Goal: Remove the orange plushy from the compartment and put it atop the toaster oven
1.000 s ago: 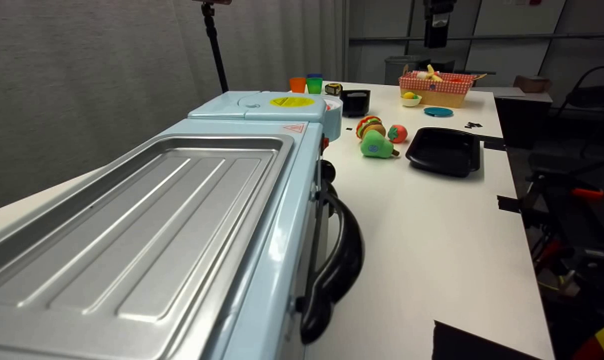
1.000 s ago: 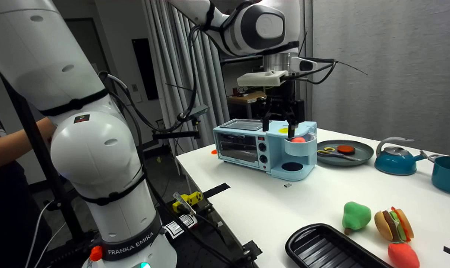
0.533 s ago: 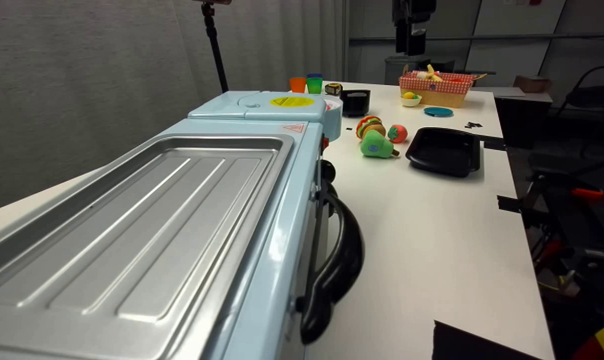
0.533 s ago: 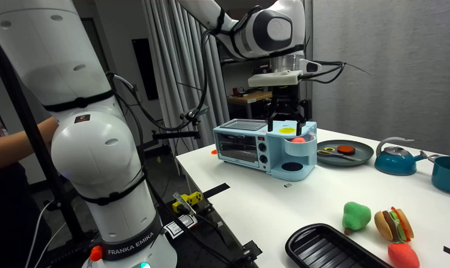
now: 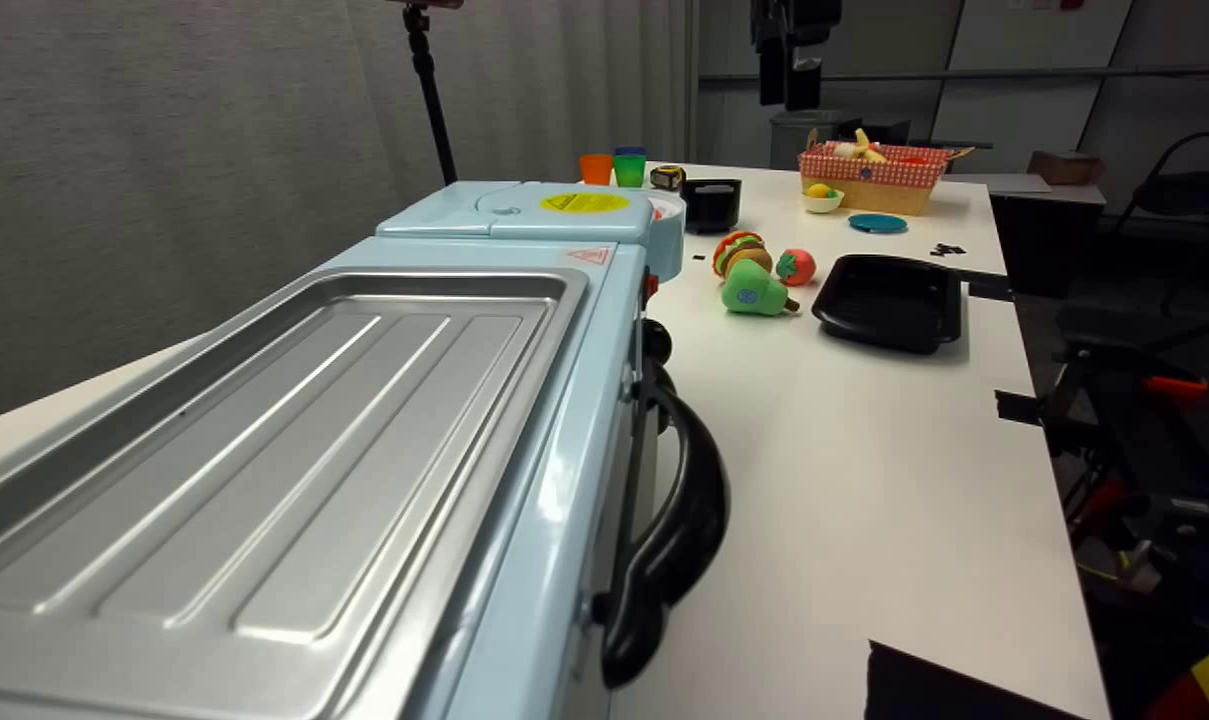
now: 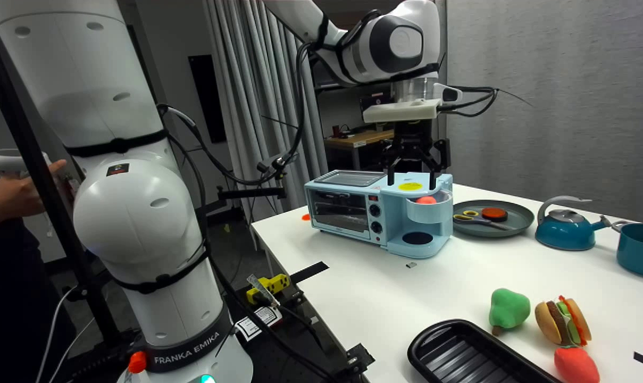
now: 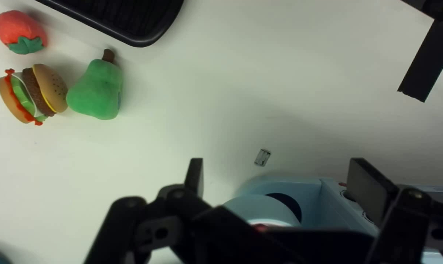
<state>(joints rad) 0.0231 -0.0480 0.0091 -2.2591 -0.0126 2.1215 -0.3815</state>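
The orange plushy (image 6: pixel 426 200) sits in the round pale-blue compartment (image 6: pixel 429 214) on the side of the toaster oven (image 6: pixel 377 198); only its top shows there. In the wrist view a sliver of the plushy (image 7: pixel 259 227) shows behind my gripper's dark parts. The oven's ribbed silver top (image 5: pixel 294 450) fills much of an exterior view and bears nothing. My gripper (image 6: pixel 411 181) is open and empty, pointing down, and appears above the plushy in the picture. In the wrist view my gripper (image 7: pixel 280 174) has its fingers wide apart with nothing between the pads.
A grey pan (image 6: pixel 520 215) with scissors, a blue kettle (image 6: pixel 571 234) and a teal pot (image 6: pixel 640 250) stand beside the oven. A green pear (image 6: pixel 509 308), a burger (image 6: pixel 558 322), a red strawberry (image 6: pixel 576 366) and a black tray (image 6: pixel 459 346) lie on the table.
My open gripper has moved rightward in the view that shows the whole arm, and leftward in the other exterior picture. The plushy and oven have not moved.
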